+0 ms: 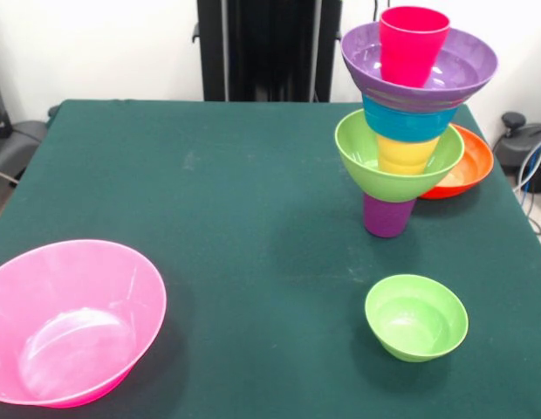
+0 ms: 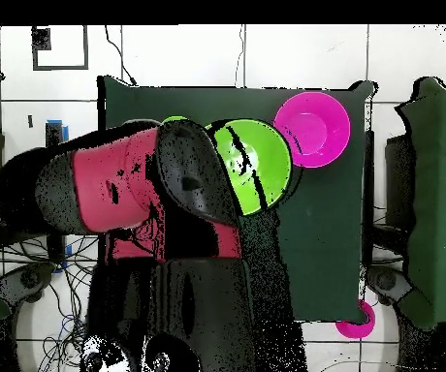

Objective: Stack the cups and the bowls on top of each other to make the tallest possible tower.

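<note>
**Tower six pieces high, three bowls left on the table**

Tower (image 1: 408, 122) stands at about two o'clock on the green table (image 1: 209, 218) in the front view. From the base up: purple cup (image 1: 388, 216), lime green bowl (image 1: 397, 157), yellow cup (image 1: 407, 155), blue bowl (image 1: 408, 120), wide purple bowl (image 1: 419, 70), red cup (image 1: 414, 44). It leans slightly, so I judge it top-heavy and easy to tip. An orange-red bowl (image 1: 467, 166) sits just behind it; I cannot tell whether they touch. A small green bowl (image 1: 417, 316) rests at five o'clock and a large pink bowl (image 1: 70, 323) at eight o'clock, tilted. All look like glossy hard plastic: probably light, stiff and slippery, best pinched at the rim wall. No hand shows here.

Overhead, the red and black arm (image 2: 120, 189) covers much of the table. A lime green bowl (image 2: 256, 165) shows just beside it near the centre, with a pink bowl (image 2: 312, 128) on the table well below it at one o'clock. The hand is hidden, so whether it is apart or together I cannot tell.
</note>
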{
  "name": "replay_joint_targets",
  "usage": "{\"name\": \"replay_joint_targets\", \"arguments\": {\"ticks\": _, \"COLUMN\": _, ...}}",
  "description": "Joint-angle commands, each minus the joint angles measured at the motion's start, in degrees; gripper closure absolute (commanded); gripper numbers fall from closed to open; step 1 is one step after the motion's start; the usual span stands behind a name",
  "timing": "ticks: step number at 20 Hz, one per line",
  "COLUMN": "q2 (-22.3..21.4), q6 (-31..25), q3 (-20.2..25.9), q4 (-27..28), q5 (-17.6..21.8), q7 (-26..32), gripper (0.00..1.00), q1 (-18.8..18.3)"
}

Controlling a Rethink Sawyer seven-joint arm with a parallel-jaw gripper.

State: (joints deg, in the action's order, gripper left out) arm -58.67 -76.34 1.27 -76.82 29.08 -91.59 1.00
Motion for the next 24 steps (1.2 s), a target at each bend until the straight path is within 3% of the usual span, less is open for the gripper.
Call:
{"name": "replay_joint_targets", "arguments": {"ticks": 1, "q2": 3.19, "q6": -0.98, "q3": 5.59, "q4": -2.36, "q5": -2.33, "q7": -0.56, "gripper": 1.0, "q1": 2.51}}
{"name": "replay_joint_targets", "arguments": {"ticks": 8, "q2": 5.76, "q6": -6.71, "q3": 4.79, "q4": 2.63, "q5": -2.35, "q7": -2.77, "gripper": 1.0, "q1": 5.02}}
{"name": "replay_joint_targets", "arguments": {"ticks": 24, "q2": 8.99, "q6": -10.4, "q3": 1.87, "q4": 5.59, "q5": -6.34, "q7": -10.58, "gripper": 1.0, "q1": 9.16}}
